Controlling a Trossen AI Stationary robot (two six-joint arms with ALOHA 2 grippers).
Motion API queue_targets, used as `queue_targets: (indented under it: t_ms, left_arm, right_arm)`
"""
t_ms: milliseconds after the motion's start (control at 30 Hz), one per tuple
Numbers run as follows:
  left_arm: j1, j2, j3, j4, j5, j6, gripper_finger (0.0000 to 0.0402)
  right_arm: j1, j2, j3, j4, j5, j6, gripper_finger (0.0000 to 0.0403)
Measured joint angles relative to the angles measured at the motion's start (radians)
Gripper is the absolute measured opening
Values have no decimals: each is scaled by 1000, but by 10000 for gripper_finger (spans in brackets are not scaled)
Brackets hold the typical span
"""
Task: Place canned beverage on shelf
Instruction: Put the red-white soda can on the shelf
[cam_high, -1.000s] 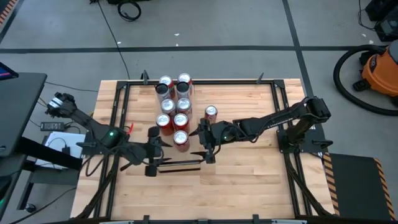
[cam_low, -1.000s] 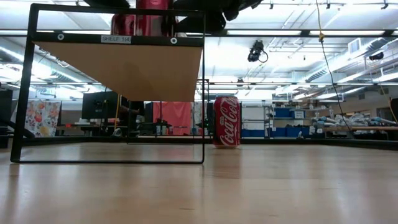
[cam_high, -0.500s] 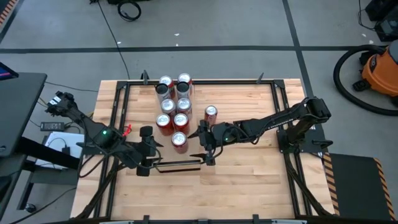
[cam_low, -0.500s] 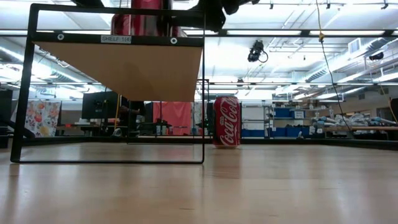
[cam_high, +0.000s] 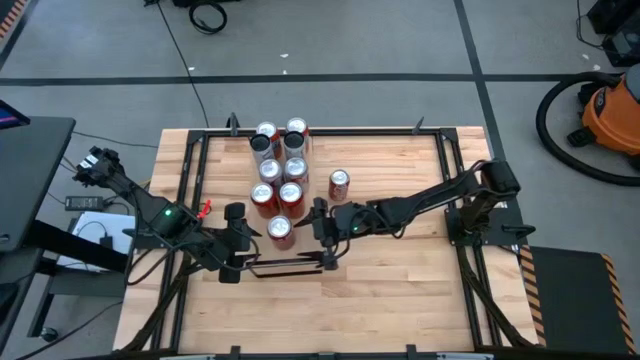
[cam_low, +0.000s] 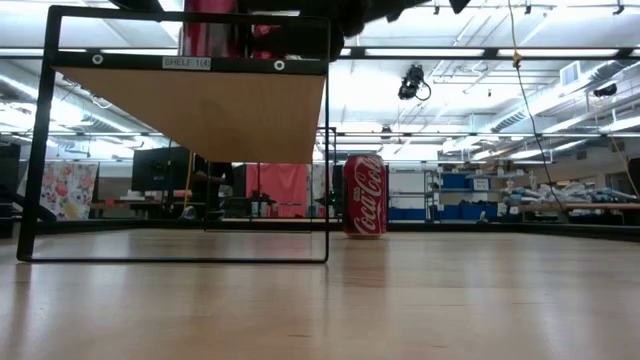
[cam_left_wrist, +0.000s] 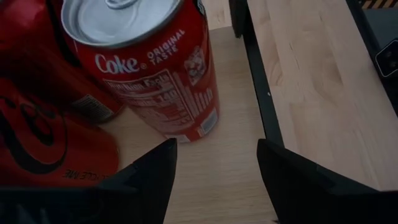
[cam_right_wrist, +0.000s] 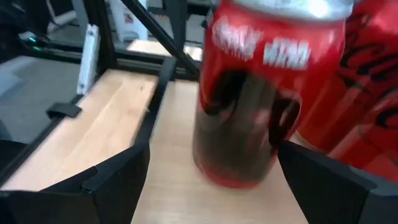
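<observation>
The can (cam_high: 281, 229) at the near end of the cluster stood upright on the shelf (cam_high: 300, 215), its silver lid up, the nearest of the red cans and close to the shelf's near edge rail; in the left wrist view the same can (cam_left_wrist: 146, 62) showed a clean pull-tab top and a red printed wall, with other red cans pressed close beside it. It looked like a sealed drink can: rigid enough if full, fairly heavy for its size, with a smooth, slick painted wall that would dent under a hard pinch and slide if taken too high or too lightly. The sensible hold, as I judged it, was across the middle of the cylinder, fingers on opposite sides, kept level so it did not tip. The right gripper (cam_high: 322, 232) sat just to the right of this can, its fingers spread wide with nothing between them; its wrist camera looked straight at a red can (cam_right_wrist: 264, 93) framed by the two dark fingers (cam_right_wrist: 112, 180), one fingertip against it, pushing it left. The left gripper (cam_high: 232, 240) hung just left of the can near the shelf's near-left part, its fingers parted about halfway and holding nothing. Farther off, the rest of the cans (cam_high: 280, 160) stood in a tight group toward the far side, and one lone can (cam_high: 339, 182) stood apart to the right on the tabletop (cam_high: 400, 290), which the low view showed as a Coca-Cola can (cam_low: 365, 195) beyond the shelf frame (cam_low: 190, 65).
</observation>
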Motion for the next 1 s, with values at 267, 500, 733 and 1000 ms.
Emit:
queue_targets:
  t_ms: [267,500,733,1000]
  left_arm:
    - [0,0,0,-31,21,-21,233]
    - [0,0,0,-95,23,-64,233]
    - [0,-14,1,-118,27,-88,233]
    - [2,-22,1,-111,23,-93,233]
  right_arm:
    - [-5,37,3,95,-12,9,366]
    - [-18,64,3,163,-37,13,366]
    - [-26,100,4,255,-39,17,366]
    - [-23,109,5,284,118,43,366]
